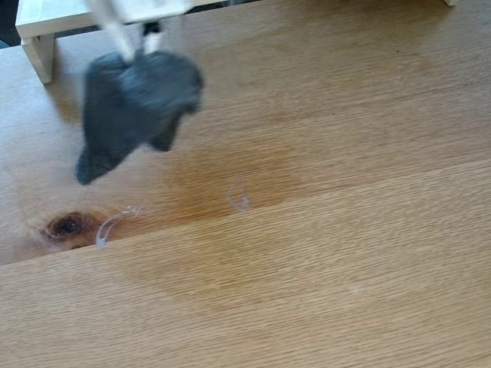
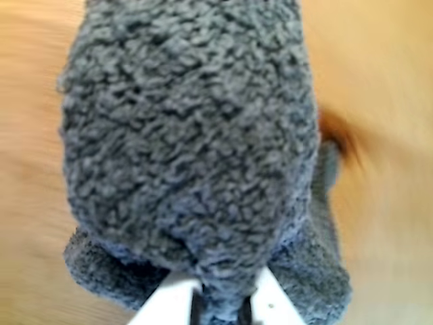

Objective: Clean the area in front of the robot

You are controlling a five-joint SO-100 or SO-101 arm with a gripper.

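1. The broad light-oak wooden counter spreads across the fixed view, with a darker brownish patch, one dark knot and thin pale curved scribbles.
2. The white plastic arm's pointed fingers pinch a fuzzy dark-grey cloth, blurred, at upper left.
3. A white wooden frame stands just beside it.

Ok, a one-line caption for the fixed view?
End effector dangling a dark-grey cloth over an oak tabletop with pale scribbles.
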